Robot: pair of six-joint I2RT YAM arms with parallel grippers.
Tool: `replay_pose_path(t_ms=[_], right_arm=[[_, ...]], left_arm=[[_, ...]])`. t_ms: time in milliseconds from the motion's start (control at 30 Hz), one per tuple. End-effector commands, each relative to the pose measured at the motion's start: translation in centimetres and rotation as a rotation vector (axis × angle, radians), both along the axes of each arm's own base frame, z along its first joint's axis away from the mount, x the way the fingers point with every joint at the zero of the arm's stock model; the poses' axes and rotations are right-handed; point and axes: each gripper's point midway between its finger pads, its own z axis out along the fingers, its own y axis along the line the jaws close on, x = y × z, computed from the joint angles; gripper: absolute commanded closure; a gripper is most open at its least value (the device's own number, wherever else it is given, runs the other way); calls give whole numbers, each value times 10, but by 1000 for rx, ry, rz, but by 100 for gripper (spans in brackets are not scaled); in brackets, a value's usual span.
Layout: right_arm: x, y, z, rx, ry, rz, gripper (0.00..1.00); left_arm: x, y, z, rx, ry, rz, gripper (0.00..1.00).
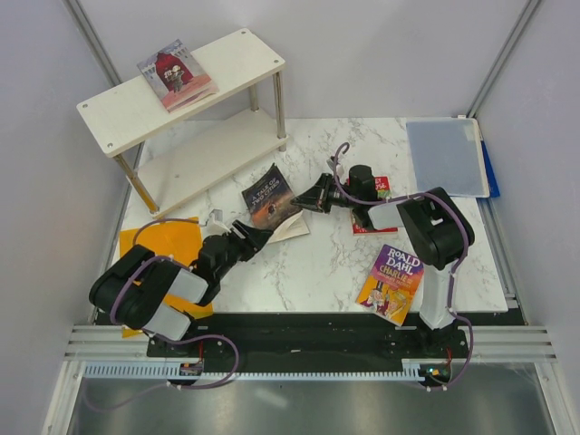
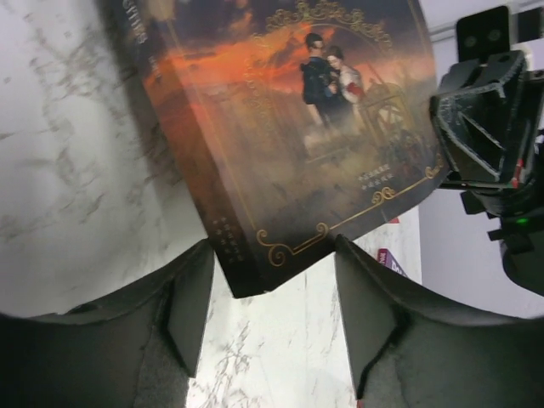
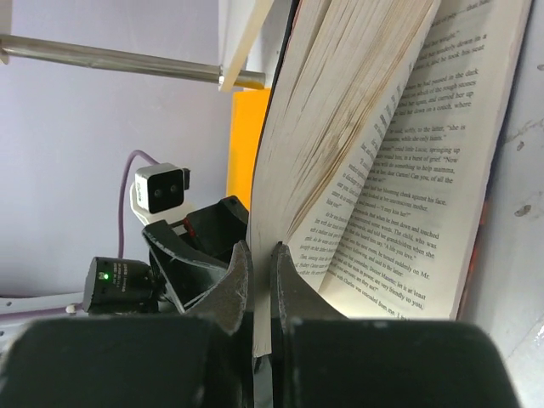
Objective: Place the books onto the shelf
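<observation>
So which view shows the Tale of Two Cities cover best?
Left wrist: the Tale of Two Cities book fills the frame, cover art sharp. Top external shows the book small; right wrist shows only fanned pages, right claw pinching one edge.

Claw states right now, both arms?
Left claw: open, around a corner of the dark book.
Right claw: shut on the same book.

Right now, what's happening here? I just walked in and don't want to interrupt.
The right gripper pinches the dark book by its cover, holding it tilted up with pages fanned. The left gripper, open, straddles that book's lower corner. One pale book lies on the shelf; the Roald Dahl book lies on the table.
</observation>
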Motion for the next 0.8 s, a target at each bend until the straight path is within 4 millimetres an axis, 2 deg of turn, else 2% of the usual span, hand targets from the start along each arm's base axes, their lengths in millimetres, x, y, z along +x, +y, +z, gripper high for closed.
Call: replay_pose_path(t_ms=[0,67,133,167,267,400,567,700,767], right_arm=[[-7,2,63,146,-145,49,100],[-12,1,59,156,-133,52,100],[-17,-1,52,163,-111,55,100],[-18,-2,50,164,-104,54,100],[-25,-4,37,156,-75,57,100],[-31,-6,18,129,-33,64,100],[-38,-10,-18,42,12,76,100],[-47,-17,-52,-60,82,81,100],[-49,-19,-62,-95,93,83,100]], left_arm=[[12,-11,40,-110,-140,-17,42],[14,-16,42,-102,-147,-38,49],[18,-18,46,-105,-160,-43,51],[18,-20,49,-111,-174,-50,56],[20,-21,54,-113,-194,-55,59],[20,-22,59,-99,-218,-68,54],[22,-27,63,-83,-238,-95,33],[24,-31,62,-83,-238,-112,35],[25,-33,62,-94,-246,-117,45]])
